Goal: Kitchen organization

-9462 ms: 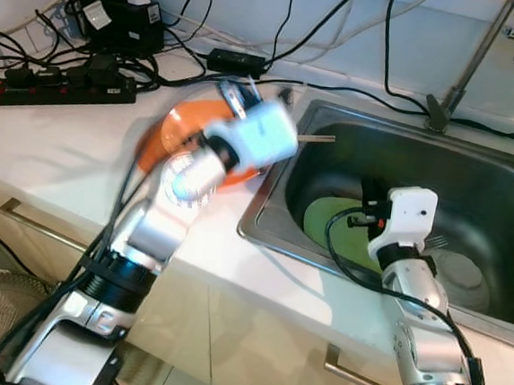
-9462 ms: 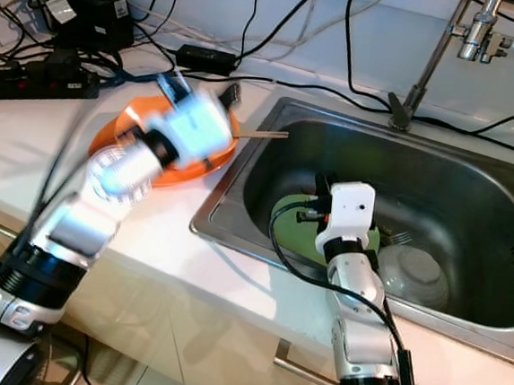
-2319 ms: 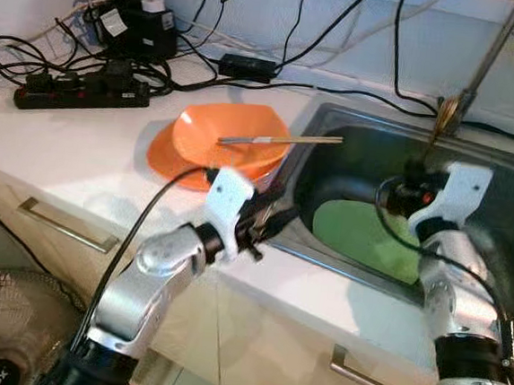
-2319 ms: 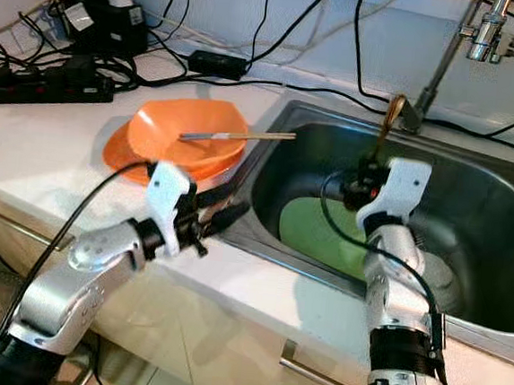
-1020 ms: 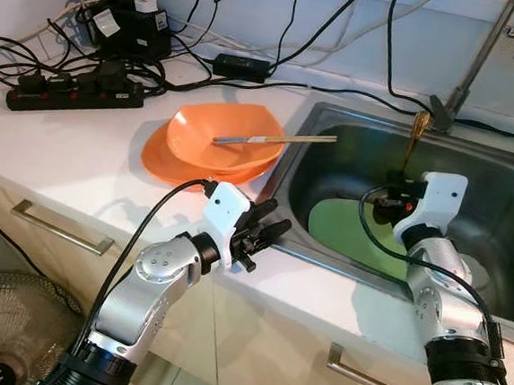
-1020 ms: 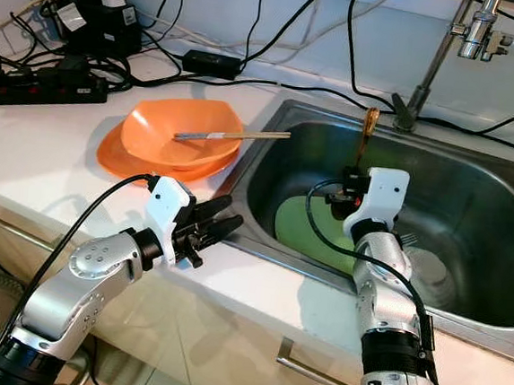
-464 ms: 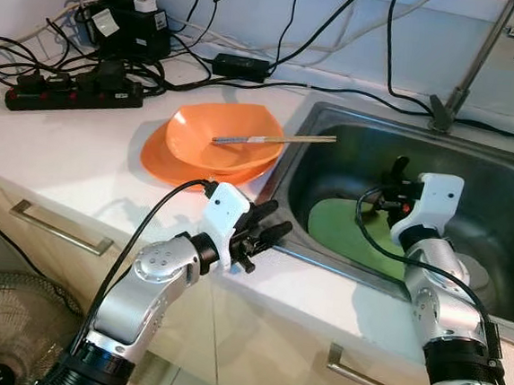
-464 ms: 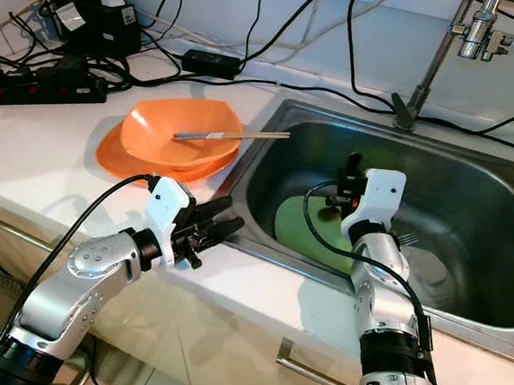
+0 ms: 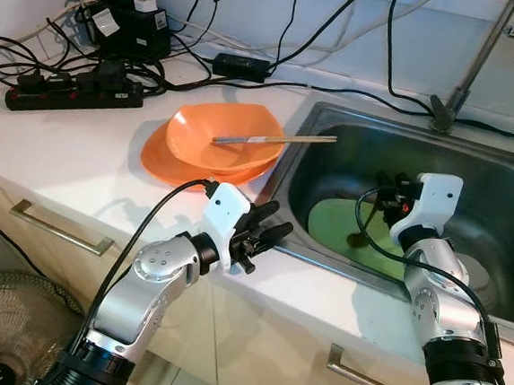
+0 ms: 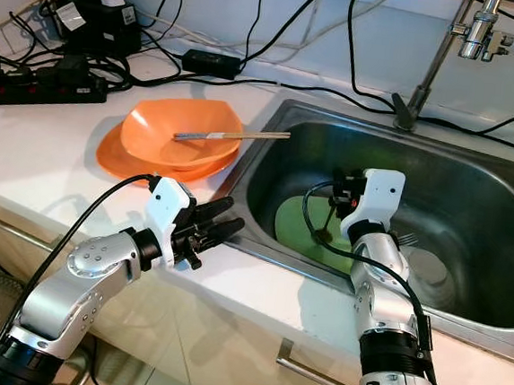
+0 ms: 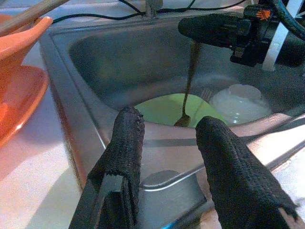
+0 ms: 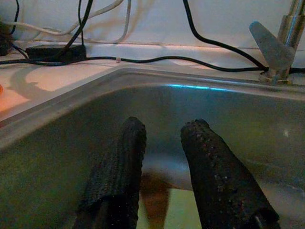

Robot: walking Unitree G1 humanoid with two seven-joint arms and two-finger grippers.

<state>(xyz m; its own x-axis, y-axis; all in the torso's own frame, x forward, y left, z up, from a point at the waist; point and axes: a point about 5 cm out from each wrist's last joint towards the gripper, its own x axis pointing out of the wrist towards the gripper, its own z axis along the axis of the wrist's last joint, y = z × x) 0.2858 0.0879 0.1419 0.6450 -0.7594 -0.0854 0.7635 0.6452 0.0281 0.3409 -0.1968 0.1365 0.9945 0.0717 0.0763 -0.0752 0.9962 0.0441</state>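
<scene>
A white table (image 9: 71, 154) was seen spread under and to the left of the left end effector (image 9: 264, 232), with a steel sink (image 9: 500, 191) set into it just ahead of that end effector's open fingers (image 11: 125, 143). The right end effector (image 10: 347, 190) was held inside the sink, above its floor, with its two fingers (image 12: 119, 164) apart and nothing clamped between them.

An orange plate (image 9: 165, 159) was lying on the table beyond and to the left of the left end effector, close to the sink rim. An orange bowl (image 9: 222, 126) was stacked on it, and a pair of chopsticks (image 9: 275, 140) was laid across the bowl, their tips reaching out over the sink edge.

A green plate (image 9: 335, 225) was lying flat on the sink floor, directly below the right end effector. A brown spoon (image 11: 189, 78) was seen standing nearly upright just under that end effector, its bowl resting on the green plate; whether the handle was touched by the fingers could not be told. A white bowl (image 11: 237, 101) and a fork (image 10: 403, 237) were lying on the sink floor to the right of the right end effector.

A tap (image 9: 480, 59) was mounted behind the sink, and a power strip (image 9: 72, 91) with tangled cables (image 9: 280, 32) was lying at the back of the table, well apart from both end effectors.
</scene>
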